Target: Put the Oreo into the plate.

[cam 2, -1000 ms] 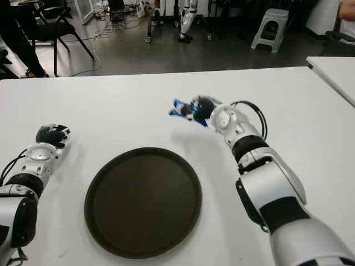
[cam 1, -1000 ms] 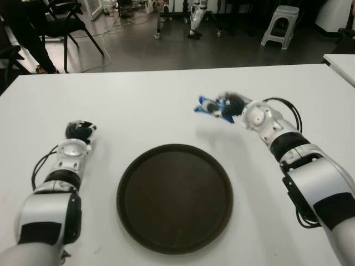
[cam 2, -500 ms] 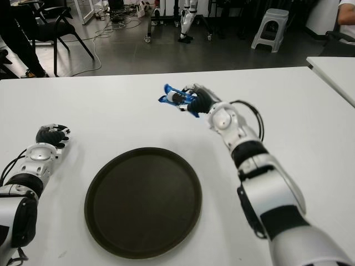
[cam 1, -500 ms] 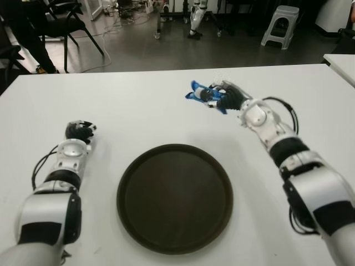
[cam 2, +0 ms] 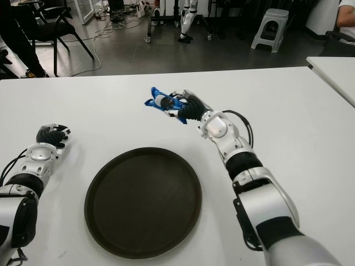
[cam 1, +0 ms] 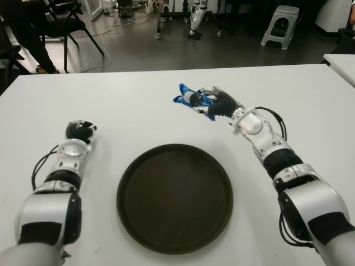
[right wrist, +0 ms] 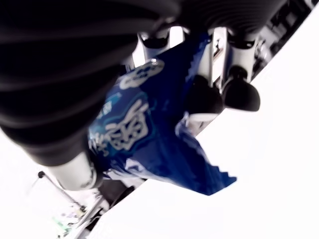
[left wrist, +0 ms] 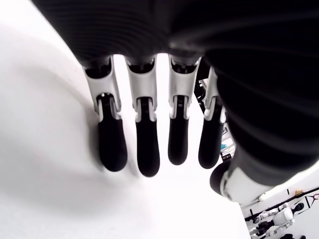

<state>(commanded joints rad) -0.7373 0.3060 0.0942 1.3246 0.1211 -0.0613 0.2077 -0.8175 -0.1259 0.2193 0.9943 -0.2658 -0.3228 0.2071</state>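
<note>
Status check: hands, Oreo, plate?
Right hand shut on Oreo pack, beyond the plate. Left hand open left of plate. Nothing in the way.

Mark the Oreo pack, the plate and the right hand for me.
Oreo pack (cam 1: 191, 99), left eye view, on its blue wrapper.
plate (cam 1: 175, 198), left eye view, on its bare dark middle.
right hand (cam 1: 217, 104), left eye view, on the black fingers gripping the pack.
</note>
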